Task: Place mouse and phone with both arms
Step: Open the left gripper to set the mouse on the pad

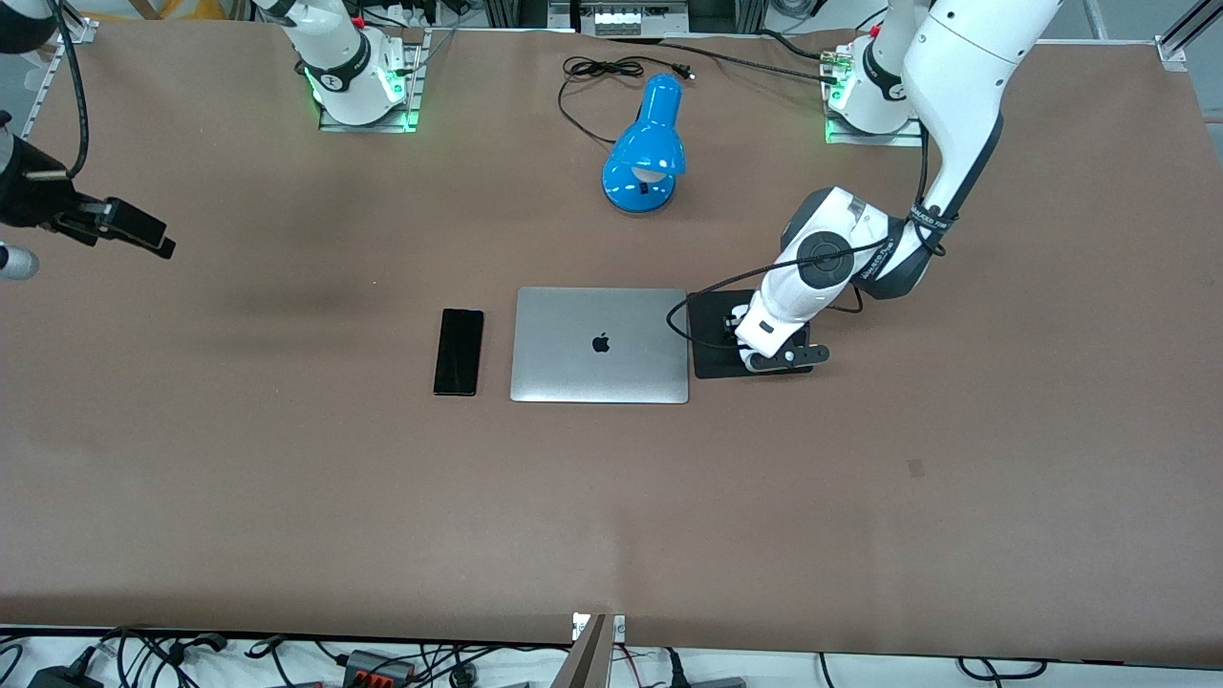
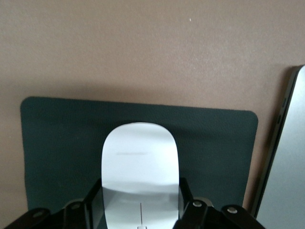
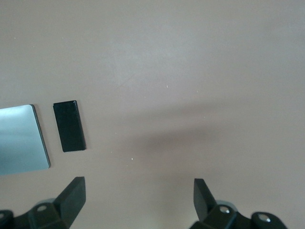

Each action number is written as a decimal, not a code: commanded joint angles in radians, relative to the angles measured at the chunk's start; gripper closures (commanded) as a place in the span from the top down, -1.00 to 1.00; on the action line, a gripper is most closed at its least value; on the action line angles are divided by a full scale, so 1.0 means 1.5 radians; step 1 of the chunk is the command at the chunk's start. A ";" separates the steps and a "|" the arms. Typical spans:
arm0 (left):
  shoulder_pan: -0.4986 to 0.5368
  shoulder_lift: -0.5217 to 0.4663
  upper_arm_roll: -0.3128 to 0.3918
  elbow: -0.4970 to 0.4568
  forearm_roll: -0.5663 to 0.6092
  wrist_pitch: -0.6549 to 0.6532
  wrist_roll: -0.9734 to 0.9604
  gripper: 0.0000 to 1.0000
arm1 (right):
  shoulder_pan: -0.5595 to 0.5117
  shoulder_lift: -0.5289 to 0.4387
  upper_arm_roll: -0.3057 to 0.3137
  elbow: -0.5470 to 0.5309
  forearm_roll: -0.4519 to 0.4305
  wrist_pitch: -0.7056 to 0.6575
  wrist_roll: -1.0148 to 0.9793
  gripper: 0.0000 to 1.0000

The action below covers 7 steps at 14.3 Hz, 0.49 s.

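brown matte tabletop (image 1: pixel 287 497) fills the front view, robot bases along the top edge, cables and plugs along the bottom edge.

left gripper (image 2: pixel 141 210): jaws opening around the mouse (image 2: pixel 140 167), one finger at each flank. it sits low over the black mouse pad (image 2: pixel 57 143), right of centre in the front view; whether the mouse touches the pad, i cannot tell. in the front view the mouse is nearly all hidden by the wrist.

right gripper (image 3: pixel 138 198): jaws wide apart, nothing between them, hovering over bare table at the upper left edge of the front view. that arm waits.

phone (image 1: pixel 459 351) lies flat just beside the closed silver laptop (image 1: pixel 599 345), on the side toward the right arm's end, a small gap between them. looks placed already.

step in hand, my read: setting the mouse on the pad. the fingers are already opening, next move calls for a straight lift clear so the mouse doesn't get dragged.

blue desk lamp (image 1: pixel 647 145) lies on the table above the laptop in frame, cord looped toward the top edge.
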 commanded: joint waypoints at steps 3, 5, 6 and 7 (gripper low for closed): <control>0.004 -0.005 0.000 0.028 0.026 -0.040 -0.010 1.00 | -0.006 0.029 0.004 0.036 0.000 -0.013 -0.003 1.00; 0.003 -0.011 -0.001 0.049 0.026 -0.074 -0.009 1.00 | -0.005 0.029 0.004 0.038 -0.001 -0.013 -0.004 1.00; 0.005 -0.020 0.000 0.068 0.027 -0.116 -0.005 1.00 | -0.004 0.029 0.004 0.036 -0.004 -0.013 -0.004 1.00; 0.005 -0.025 0.000 0.100 0.032 -0.168 -0.003 1.00 | -0.004 0.029 0.004 0.036 -0.004 -0.012 -0.004 1.00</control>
